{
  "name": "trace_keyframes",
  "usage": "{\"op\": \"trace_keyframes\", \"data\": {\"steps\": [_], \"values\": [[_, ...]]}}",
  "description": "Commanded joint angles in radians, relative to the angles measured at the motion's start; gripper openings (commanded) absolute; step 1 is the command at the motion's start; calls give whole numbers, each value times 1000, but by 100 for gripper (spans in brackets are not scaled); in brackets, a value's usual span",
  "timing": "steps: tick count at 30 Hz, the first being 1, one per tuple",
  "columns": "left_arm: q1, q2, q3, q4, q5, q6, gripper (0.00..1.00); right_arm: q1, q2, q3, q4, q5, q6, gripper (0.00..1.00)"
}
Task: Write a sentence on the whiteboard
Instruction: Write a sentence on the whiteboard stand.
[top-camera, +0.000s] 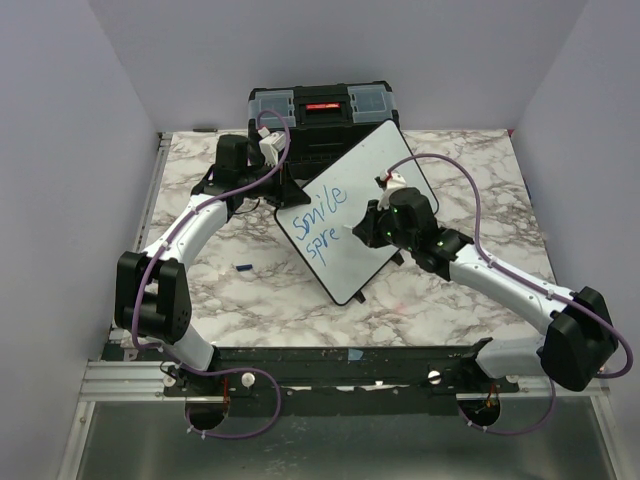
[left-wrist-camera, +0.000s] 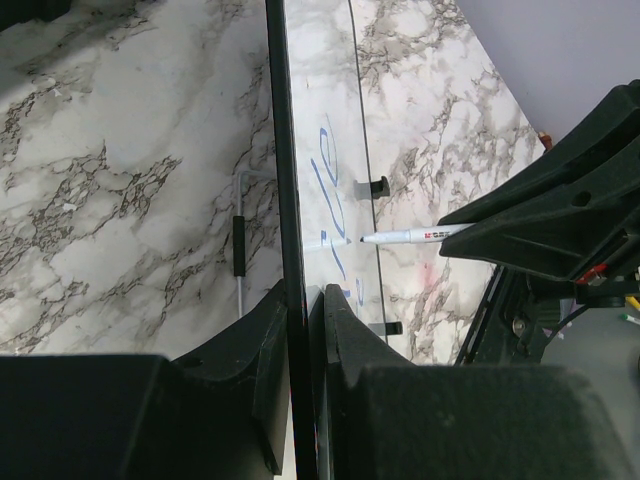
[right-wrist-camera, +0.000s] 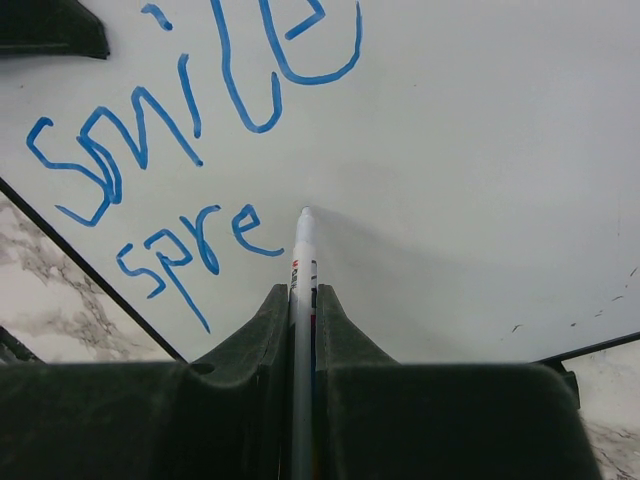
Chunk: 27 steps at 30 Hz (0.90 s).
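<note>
The whiteboard (top-camera: 385, 165) stands tilted on the marble table, leaning up toward the left. My left gripper (top-camera: 283, 190) is shut on its upper-left rim. In the left wrist view the thin black rim (left-wrist-camera: 283, 150) runs between the left gripper's (left-wrist-camera: 305, 295) fingers. The sentence (top-camera: 318, 215) reads "Smile" over "spre" in blue (right-wrist-camera: 190, 120). My right gripper (right-wrist-camera: 303, 295) is shut on a white marker (right-wrist-camera: 303, 260), whose tip hovers just off the board, right of the last "e". The marker (left-wrist-camera: 410, 236) also shows from the side, its tip just short of the board.
A black toolbox (top-camera: 320, 110) stands at the back, just behind the board's top corner. A small blue cap (top-camera: 243, 267) lies on the marble table (top-camera: 470, 170) left of the board. Grey walls close in both sides.
</note>
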Motion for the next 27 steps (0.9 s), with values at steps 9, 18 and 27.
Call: {"op": "trace_keyframes", "data": {"steps": [9,18,27], "values": [[-8,-58,-6,93,-18,89,0,-7,26,22,44,-62,-14,1],[-8,-56,-4,92,-18,89,0,-7,68,49,53,-76,-14,1],[-8,-50,0,95,-16,89,0,-7,82,34,57,-142,-27,1]]}}
